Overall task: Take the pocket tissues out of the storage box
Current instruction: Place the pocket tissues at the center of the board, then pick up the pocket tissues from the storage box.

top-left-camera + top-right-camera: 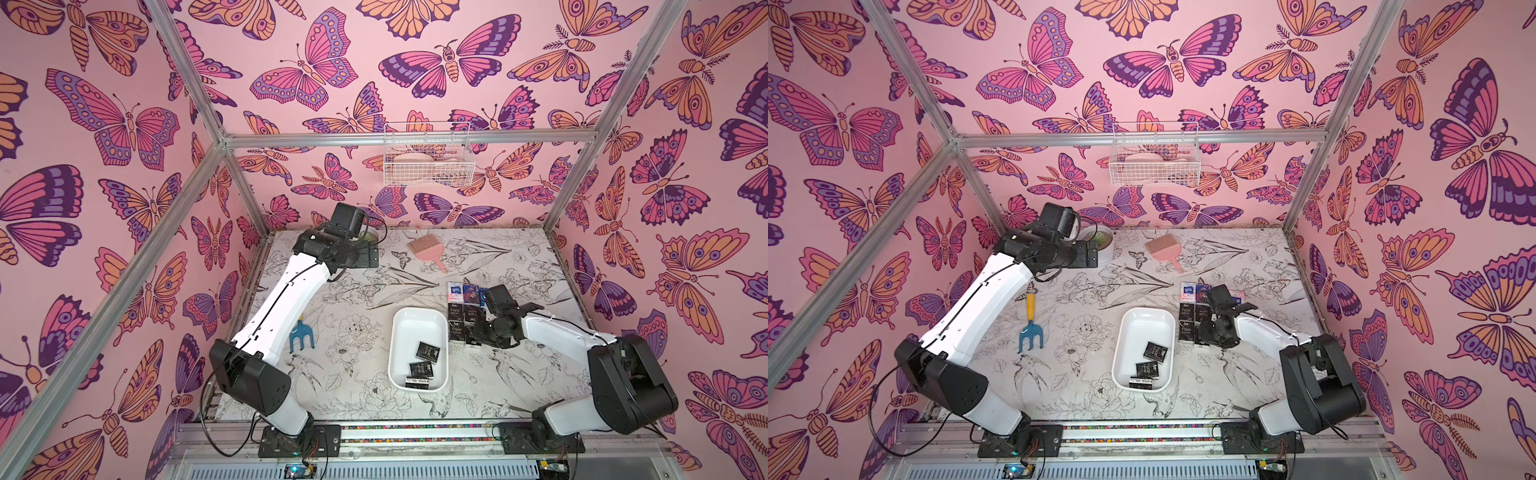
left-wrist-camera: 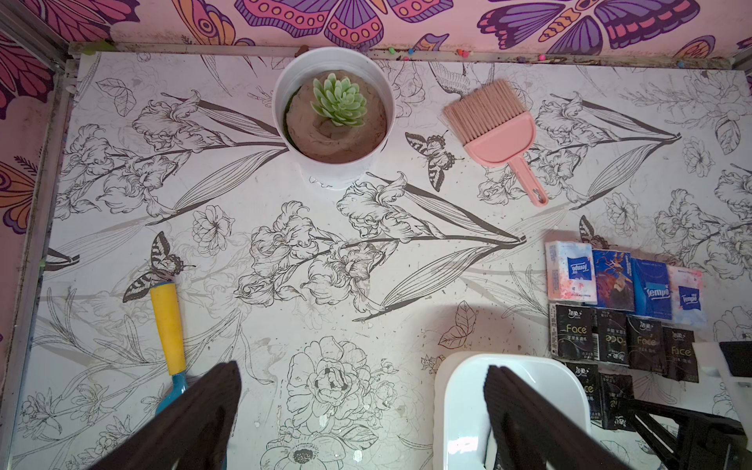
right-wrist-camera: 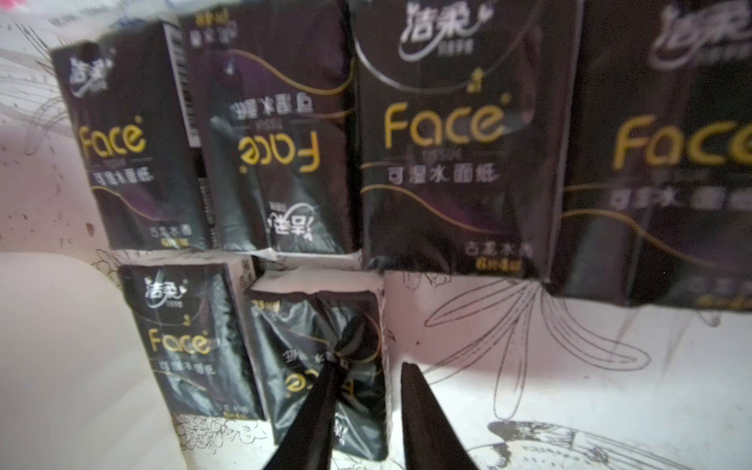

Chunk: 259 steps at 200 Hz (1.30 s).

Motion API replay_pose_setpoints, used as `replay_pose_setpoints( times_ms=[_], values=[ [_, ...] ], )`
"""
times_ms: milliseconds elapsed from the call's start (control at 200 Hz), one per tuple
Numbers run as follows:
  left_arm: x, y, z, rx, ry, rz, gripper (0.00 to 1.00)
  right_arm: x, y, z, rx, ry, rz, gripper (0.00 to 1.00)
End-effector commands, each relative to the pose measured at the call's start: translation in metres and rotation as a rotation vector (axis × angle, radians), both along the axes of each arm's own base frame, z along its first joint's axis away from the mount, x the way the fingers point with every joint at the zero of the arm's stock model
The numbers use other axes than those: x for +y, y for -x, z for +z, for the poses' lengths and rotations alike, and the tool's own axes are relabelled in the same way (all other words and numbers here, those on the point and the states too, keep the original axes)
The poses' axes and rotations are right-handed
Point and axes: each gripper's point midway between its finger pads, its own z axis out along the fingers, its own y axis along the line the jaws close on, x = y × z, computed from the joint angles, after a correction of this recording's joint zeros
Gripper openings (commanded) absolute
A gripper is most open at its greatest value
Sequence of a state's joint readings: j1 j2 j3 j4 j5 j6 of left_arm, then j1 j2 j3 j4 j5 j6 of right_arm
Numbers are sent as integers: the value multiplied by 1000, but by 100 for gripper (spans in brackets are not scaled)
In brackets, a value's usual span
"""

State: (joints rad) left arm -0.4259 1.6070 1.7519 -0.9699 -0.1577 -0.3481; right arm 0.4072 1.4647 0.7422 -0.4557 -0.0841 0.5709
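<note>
R tool (image 3: 368,372) jaws narrowly apart, pinching black tissue pkt (image 3: 321,366) edge.

Clearance: open at centre and inside the far half of the tray, crowded along the right.

The shallow white plastic storage box (image 1: 419,319) holds three black tissue packets (image 1: 421,368) at its near end; its far half is bare. Directly right of it, rows of black and blue packets (image 2: 622,309) cover the table, and the right gripper (image 3: 366,368) stands over the nearest packet, one finger pressed into the wrapper, blocking that side. The left arm (image 1: 282,299) spans the left side; a blue garden fork with yellow handle (image 1: 1030,328) lies beside it. A round white plant pot (image 2: 333,118) and pink plastic brush (image 2: 492,134) occupy the far edge. The middle is unobstructed.
</note>
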Motion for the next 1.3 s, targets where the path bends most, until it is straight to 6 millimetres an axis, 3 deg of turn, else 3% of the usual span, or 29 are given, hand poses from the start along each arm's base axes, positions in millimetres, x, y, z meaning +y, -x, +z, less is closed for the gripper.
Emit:
replay_pose_setpoints(
  times_ms=[0,275,556,626,806,1006,1157,1252,1292],
  values=[
    [3,2,2,-1,-24,-3,100,-6,1,-5,23,40,6,31],
    [4,3,2,0,-26,0,100,-6,-4,11,-8,40,12,37],
    [2,3,3,0,-17,0,100,-2,-7,63,-121,-6,53,43],
    [3,2,3,-1,-17,0,100,12,-3,77,-151,-52,113,43],
    [1,1,-2,13,-13,3,100,86,30,109,-230,-37,513,51],
    [1,3,0,7,-16,2,100,134,63,101,-199,75,854,60],
    [5,4,3,1,-25,4,100,147,74,78,-172,176,1030,65],
    [5,4,3,2,-25,2,100,150,72,70,-183,227,1090,68],
    [5,4,3,2,-25,2,100,150,70,58,-159,252,1106,69]
  ],
)
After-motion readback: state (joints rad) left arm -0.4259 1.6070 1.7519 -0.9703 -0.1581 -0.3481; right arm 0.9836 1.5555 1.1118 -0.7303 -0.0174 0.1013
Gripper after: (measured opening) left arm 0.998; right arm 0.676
